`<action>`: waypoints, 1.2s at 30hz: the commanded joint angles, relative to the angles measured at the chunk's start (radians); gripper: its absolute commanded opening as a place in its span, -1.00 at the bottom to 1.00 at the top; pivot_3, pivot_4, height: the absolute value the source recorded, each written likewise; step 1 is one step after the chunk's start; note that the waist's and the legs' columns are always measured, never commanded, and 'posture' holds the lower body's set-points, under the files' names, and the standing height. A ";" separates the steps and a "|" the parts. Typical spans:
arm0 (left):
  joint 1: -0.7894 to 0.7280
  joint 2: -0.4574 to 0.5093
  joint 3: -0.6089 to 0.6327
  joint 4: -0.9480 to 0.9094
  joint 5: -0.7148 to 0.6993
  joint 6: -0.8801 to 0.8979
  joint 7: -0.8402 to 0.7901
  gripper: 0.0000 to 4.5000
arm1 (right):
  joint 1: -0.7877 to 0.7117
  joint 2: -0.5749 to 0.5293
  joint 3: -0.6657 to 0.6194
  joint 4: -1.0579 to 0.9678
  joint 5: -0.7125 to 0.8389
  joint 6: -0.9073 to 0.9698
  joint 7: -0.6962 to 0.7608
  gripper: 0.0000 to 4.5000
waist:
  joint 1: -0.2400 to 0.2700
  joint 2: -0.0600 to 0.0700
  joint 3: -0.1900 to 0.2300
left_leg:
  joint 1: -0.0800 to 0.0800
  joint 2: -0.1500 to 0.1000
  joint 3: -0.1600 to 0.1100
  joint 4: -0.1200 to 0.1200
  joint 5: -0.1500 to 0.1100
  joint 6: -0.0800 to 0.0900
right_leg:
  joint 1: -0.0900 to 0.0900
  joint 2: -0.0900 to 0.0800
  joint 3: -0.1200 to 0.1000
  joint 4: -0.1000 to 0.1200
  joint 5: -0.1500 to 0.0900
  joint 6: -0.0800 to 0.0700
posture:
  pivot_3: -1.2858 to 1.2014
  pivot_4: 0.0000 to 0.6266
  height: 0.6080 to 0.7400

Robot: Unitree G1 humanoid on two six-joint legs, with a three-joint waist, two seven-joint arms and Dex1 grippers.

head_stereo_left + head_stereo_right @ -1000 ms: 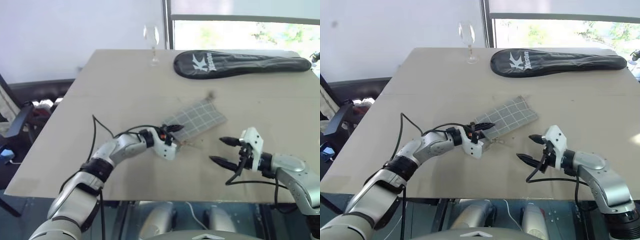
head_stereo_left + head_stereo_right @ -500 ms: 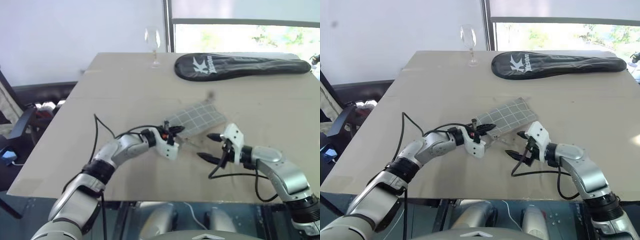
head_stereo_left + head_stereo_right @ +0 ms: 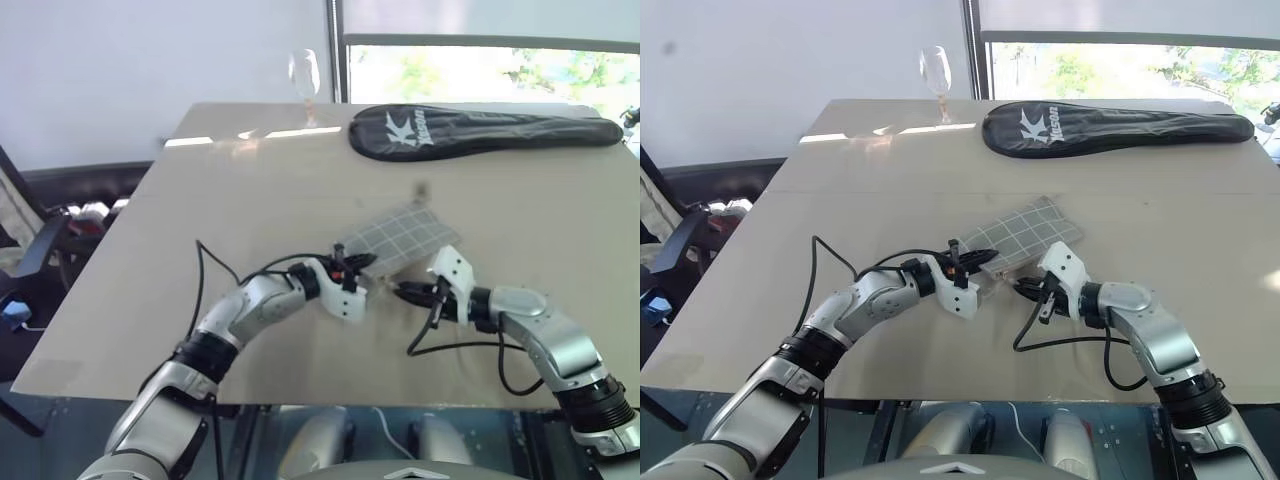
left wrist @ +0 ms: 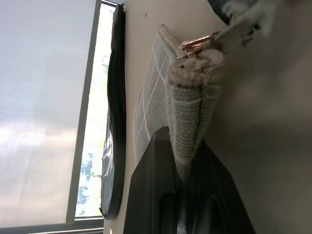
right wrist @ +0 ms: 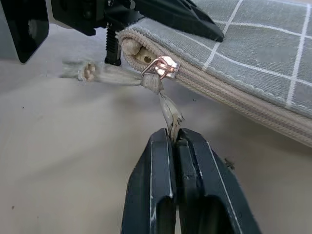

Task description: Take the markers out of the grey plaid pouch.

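Bright daylight from the window (image 3: 480, 70) glares across the table's (image 3: 230, 180) far edge.

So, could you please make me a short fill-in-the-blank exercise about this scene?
1. The left claw is shut on one end of the grey plaid ____.
2. The right claw pinches the tan ____ tied to the zipper pull.
3. The zipper of the pouch is ____.
4. Far across the table, beside the black racket cover, stands a wine ____.

Missing words: pouch; cord; closed; glass
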 commanded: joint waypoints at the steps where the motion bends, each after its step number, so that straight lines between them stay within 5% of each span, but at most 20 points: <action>1: 0.034 -0.014 -0.057 0.020 0.001 -0.006 -0.030 -1.00 | -0.005 -0.006 -0.014 -0.015 -0.007 -0.006 -0.004 -0.96 | 0.000 0.000 0.000 | 0.000 0.000 0.000 0.000 0.000 0.000 | 0.000 0.000 0.000 0.000 0.000 0.000 | 0.03 -0.52 1.00; 5: 0.034 -0.004 -0.038 0.018 -0.024 0.001 -0.038 -1.00 | 0.002 -0.029 -0.067 0.015 -0.039 -0.019 -0.054 -0.96 | 0.000 -0.001 0.001 | 0.000 0.000 0.000 0.000 0.000 0.000 | 0.000 0.000 0.000 0.000 0.000 0.000 | 0.03 -0.52 1.00; 14: 0.076 0.027 0.038 -0.068 -0.159 0.056 -0.117 -1.00 | -0.053 0.030 -0.317 0.236 -0.154 0.003 -0.481 -0.96 | -0.021 -0.003 0.003 | -0.008 0.000 0.001 -0.003 0.002 -0.004 | -0.010 0.000 0.002 0.000 0.000 0.000 | 0.03 -0.52 1.00; 18: 0.086 0.012 0.054 -0.093 -0.220 0.088 -0.149 -1.00 | -0.049 0.041 -0.320 0.230 -0.142 -0.011 -0.486 -0.96 | -0.029 -0.003 0.003 | -0.017 0.000 0.003 -0.001 0.002 -0.004 | -0.020 0.000 0.004 0.002 0.000 -0.001 | 0.03 -0.52 1.00; 21: 0.092 0.003 0.053 -0.102 -0.247 0.105 -0.166 -1.00 | -0.025 0.034 -0.278 0.161 -0.089 0.013 -0.388 -0.65 | -0.030 -0.003 0.003 | -0.018 0.000 0.003 -0.001 0.002 -0.004 | -0.021 0.000 0.004 0.002 0.000 -0.001 | 0.03 -0.52 1.00; 26: 0.093 -0.012 0.056 -0.110 -0.268 0.126 -0.179 -1.00 | 0.034 0.004 -0.208 -0.008 0.035 0.098 -0.195 0.44 | -0.046 -0.003 0.004 | -0.018 0.001 0.003 -0.001 0.002 -0.004 | -0.021 0.000 0.005 0.002 0.000 -0.001 | 0.03 -0.52 1.00; 31: 0.087 -0.019 0.059 -0.106 -0.270 0.129 -0.185 -1.00 | 0.048 0.028 -0.215 -0.132 0.180 0.175 -0.118 0.44 | -0.052 -0.006 0.006 | -0.019 0.001 0.003 0.000 0.002 -0.003 | -0.021 0.000 0.005 0.002 0.000 0.000 | 0.03 -0.52 1.00; 36: 0.089 -0.022 0.060 -0.111 -0.270 0.130 -0.191 -1.00 | 0.024 0.051 -0.227 -0.131 0.216 0.189 -0.136 -0.57 | -0.050 -0.007 0.007 | -0.019 0.001 0.003 0.000 0.002 -0.003 | -0.021 0.000 0.004 0.002 0.000 0.000 | 0.03 -0.52 1.00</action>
